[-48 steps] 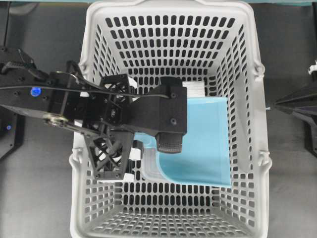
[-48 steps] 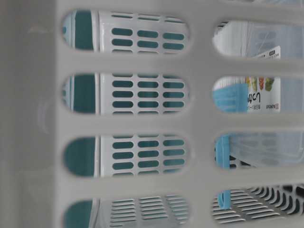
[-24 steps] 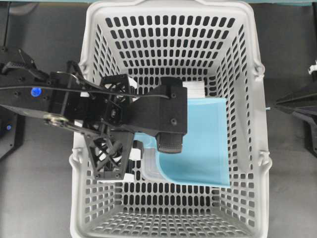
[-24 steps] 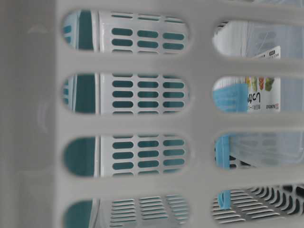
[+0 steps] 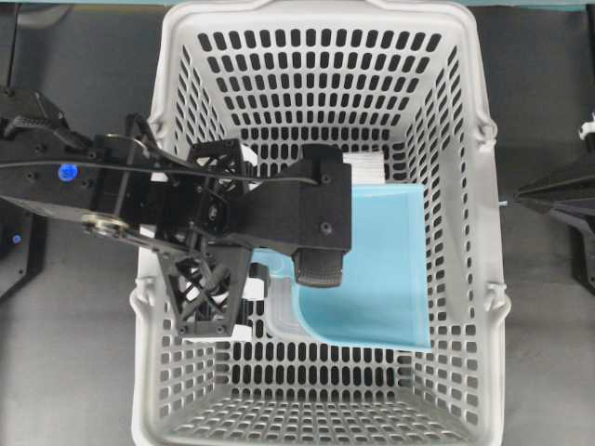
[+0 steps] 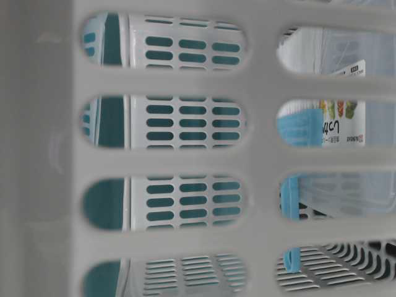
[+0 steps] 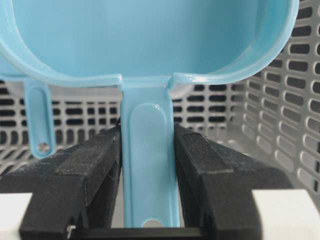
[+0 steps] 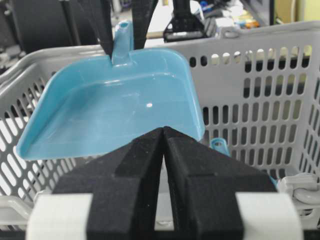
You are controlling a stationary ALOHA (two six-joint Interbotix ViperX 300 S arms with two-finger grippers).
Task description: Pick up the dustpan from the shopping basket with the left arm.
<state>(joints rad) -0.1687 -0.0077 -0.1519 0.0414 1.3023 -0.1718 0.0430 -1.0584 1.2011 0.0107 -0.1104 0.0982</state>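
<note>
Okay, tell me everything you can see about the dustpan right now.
The dustpan is light blue glossy plastic: a flat squarish pan with a raised rim, rounded back corners and a thin handle ending in a hole. The left gripper is clamped on that handle, one finger on each side. From the right wrist view the pan looks lifted and tilted inside the grey basket, its open edge toward the right wall. A second small blue handle shows below it.

Light blue dustpan, glossy and plain, no pattern on it. The basket is pale grey, walls and floor punched with rows of oblong slots. Black left arm, lattice-patterned at the fingers, one small blue dot on its body. The table is dark grey.
</note>
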